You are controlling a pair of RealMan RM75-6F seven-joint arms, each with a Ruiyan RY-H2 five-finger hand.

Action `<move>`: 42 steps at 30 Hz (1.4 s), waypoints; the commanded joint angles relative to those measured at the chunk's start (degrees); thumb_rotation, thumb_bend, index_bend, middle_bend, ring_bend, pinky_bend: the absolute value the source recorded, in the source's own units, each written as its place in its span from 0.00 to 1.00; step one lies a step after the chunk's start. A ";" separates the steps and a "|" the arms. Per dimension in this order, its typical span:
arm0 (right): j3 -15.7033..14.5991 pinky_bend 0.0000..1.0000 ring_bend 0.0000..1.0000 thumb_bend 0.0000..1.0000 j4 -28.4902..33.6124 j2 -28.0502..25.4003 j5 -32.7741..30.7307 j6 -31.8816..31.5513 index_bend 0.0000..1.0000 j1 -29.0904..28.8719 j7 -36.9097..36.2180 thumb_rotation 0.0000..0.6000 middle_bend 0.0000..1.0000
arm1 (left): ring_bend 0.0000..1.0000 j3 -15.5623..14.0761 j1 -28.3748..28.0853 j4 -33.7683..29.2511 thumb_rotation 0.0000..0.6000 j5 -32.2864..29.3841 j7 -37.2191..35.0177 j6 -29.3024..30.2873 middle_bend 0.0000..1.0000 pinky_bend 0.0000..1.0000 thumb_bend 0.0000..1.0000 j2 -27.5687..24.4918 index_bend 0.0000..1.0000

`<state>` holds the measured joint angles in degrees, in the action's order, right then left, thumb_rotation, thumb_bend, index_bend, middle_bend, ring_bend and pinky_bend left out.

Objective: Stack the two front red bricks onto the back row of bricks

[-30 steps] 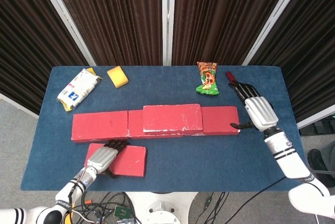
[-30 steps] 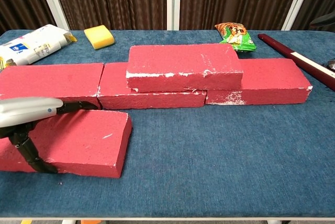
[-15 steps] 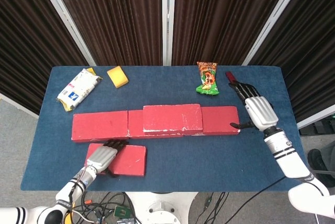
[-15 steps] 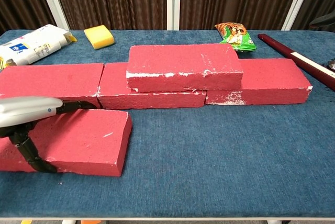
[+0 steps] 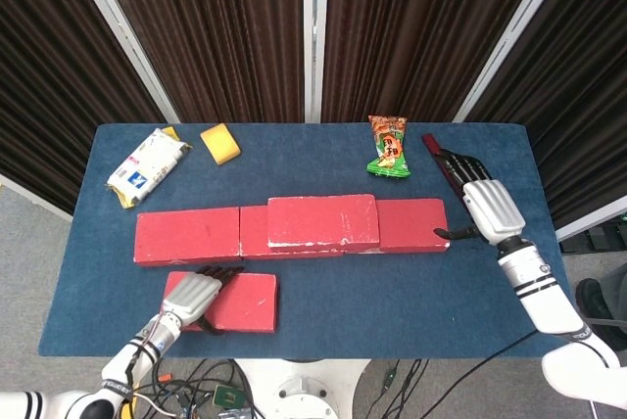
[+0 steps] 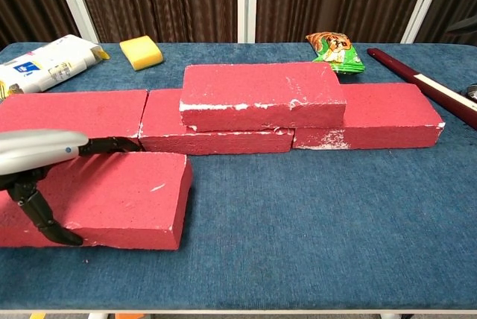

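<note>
One red brick [image 5: 247,300] [image 6: 127,196] lies at the front left of the blue table. My left hand [image 5: 193,295] [image 6: 36,153] grips its left part, fingers across the top and thumb against the front face. The back row has a left brick [image 5: 186,235] [image 6: 71,110] and a right brick [image 5: 411,223] [image 6: 373,114], with a middle brick mostly covered by a stacked red brick [image 5: 323,220] [image 6: 261,95]. My right hand [image 5: 485,209] hovers at the row's right end, fingers spread and holding nothing, its thumb close to the right brick's end.
A dark red stick [image 5: 432,147] [image 6: 417,77] lies under my right hand's fingertips. A green snack bag [image 5: 389,148] [image 6: 335,51], a yellow sponge [image 5: 220,143] [image 6: 141,51] and a white packet [image 5: 147,164] [image 6: 45,65] sit along the back. The table's front edge [image 5: 294,352] is close to the held brick.
The front brick has shifted slightly right and risen a little in my left hand's grip. My right hand has drifted a little to the right.
</note>
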<state>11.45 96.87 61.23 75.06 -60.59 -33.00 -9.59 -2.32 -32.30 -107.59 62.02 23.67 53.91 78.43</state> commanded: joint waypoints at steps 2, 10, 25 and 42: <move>0.04 0.00 0.00 0.00 0.20 -0.43 0.02 -0.43 0.00 0.48 -0.11 1.00 0.00 | 0.14 -0.74 1.17 -5.08 1.00 3.87 -1.08 2.70 0.16 0.20 0.07 -4.13 0.00; -0.08 0.00 0.00 0.00 0.73 -1.99 0.79 -2.07 0.00 2.21 -1.15 1.00 0.00 | 0.14 0.90 1.94 -10.31 1.00 4.03 -4.46 5.43 0.16 0.20 0.07 -14.07 0.00; 0.09 0.00 0.00 0.00 1.59 -3.40 2.40 -4.14 0.00 3.93 -1.99 1.00 0.00 | 0.14 8.23 -4.67 6.13 1.00 -7.87 -13.15 -4.78 0.16 0.20 0.07 -12.89 0.00; 0.19 0.00 0.00 0.00 1.16 -2.63 3.51 -3.47 0.00 3.60 -2.81 1.00 0.00 | 0.14 9.09 -8.87 17.53 1.00 -0.63 -18.51 -11.83 0.16 0.20 0.07 -8.25 0.01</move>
<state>11.66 98.05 58.58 78.57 -64.07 -29.40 -12.42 6.53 -40.51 -90.96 59.98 6.43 43.16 70.02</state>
